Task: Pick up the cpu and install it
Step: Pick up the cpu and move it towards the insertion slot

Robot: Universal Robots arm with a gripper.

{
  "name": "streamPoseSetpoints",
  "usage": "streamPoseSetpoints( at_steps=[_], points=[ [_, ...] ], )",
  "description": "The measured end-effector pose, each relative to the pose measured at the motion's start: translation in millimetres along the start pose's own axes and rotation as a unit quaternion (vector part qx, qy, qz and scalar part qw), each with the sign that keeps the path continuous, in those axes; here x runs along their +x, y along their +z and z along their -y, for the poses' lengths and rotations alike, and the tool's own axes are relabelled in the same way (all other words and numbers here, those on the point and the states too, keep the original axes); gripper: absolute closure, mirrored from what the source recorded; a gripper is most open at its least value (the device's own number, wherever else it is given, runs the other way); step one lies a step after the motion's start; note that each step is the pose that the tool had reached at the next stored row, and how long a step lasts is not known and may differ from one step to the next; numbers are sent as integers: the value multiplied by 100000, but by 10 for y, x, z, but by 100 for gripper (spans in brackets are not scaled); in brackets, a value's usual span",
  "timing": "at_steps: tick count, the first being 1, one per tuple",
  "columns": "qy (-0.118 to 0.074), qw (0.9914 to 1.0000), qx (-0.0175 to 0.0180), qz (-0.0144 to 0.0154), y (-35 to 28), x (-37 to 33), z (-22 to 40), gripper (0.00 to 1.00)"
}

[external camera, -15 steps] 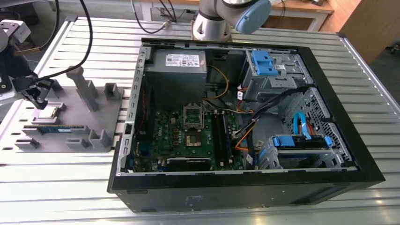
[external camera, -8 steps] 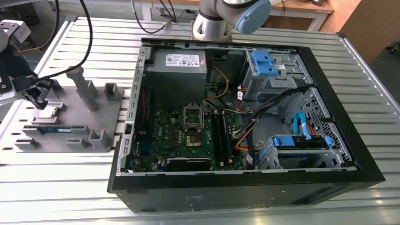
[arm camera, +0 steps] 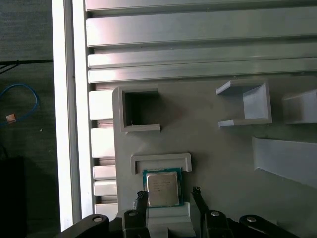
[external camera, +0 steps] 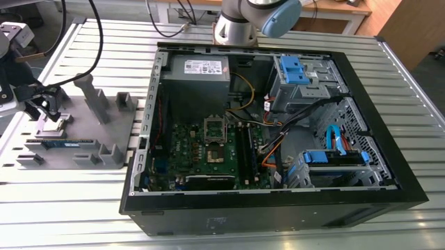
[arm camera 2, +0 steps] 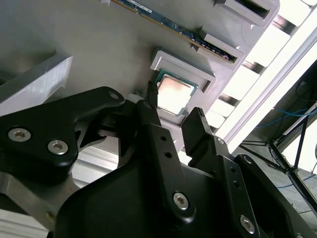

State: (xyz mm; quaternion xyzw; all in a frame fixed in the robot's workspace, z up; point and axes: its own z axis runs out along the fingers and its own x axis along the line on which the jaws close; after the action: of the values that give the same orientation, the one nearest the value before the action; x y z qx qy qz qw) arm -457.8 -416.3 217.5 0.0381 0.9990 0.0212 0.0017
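The cpu [arm camera: 162,188] is a small square chip with a shiny metal top. It lies flat in a shallow walled nest of the grey fixture plate [arm camera: 218,153], on the exterior view's left. My gripper [arm camera: 169,193] hangs just over it, open, with one black fingertip on each side of the chip [arm camera 2: 173,94] and a small gap at both sides. In the exterior view the gripper [external camera: 46,110] stands above the plate's left end. The motherboard's socket [external camera: 212,153] lies inside the open computer case, its silver frame [external camera: 214,126] swung up.
A long blue-green memory stick [external camera: 59,141] sits in a slot of the same plate. Upright grey posts [external camera: 93,96] and empty pockets [arm camera: 140,110] rise around the nest. The black computer case [external camera: 278,208] lies on the slatted aluminium table [external camera: 62,208], whose edge [arm camera: 67,124] runs close to the plate.
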Motion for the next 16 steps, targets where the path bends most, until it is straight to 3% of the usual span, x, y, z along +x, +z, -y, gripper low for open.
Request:
streamPoseSetpoints(
  at_steps=[1, 16],
  points=[
    [1, 100000, 0, 1, 0, 0, 0, 53],
    [2, 100000, -2, 3, 17, 0, 1, 53]
  ],
)
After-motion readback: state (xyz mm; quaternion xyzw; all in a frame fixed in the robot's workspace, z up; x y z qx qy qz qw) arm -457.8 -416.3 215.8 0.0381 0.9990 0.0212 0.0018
